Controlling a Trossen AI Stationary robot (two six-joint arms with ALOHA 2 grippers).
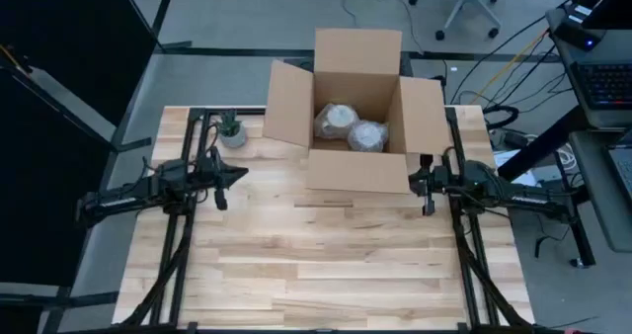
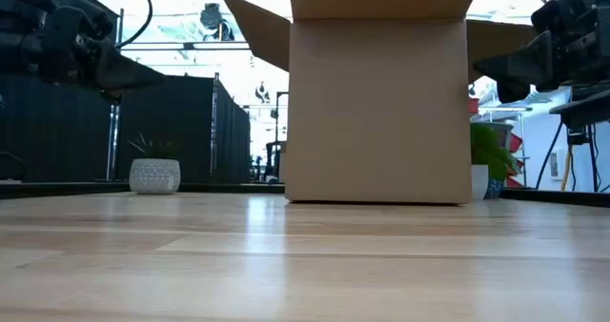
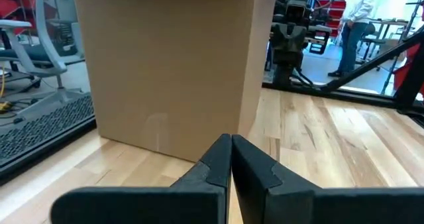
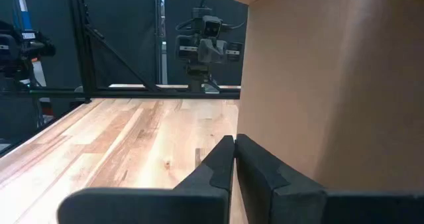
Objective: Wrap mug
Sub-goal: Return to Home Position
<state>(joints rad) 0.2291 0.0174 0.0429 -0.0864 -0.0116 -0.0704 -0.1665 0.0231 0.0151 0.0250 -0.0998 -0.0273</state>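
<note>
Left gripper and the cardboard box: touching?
Apart. The high view shows a strip of bare tabletop between the left gripper and the cardboard box. The jaws are shut and point toward the box.

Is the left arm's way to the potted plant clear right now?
Likely yes: the left tool, shut, sits near the potted plant with nothing between them; the cardboard box stands aside.

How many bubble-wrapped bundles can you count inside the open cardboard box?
2. In the cardboard box, the left bundle lies by the left wall; the right bundle lies beside it, nearer the front wall. Anything underneath them would be hidden.
</note>
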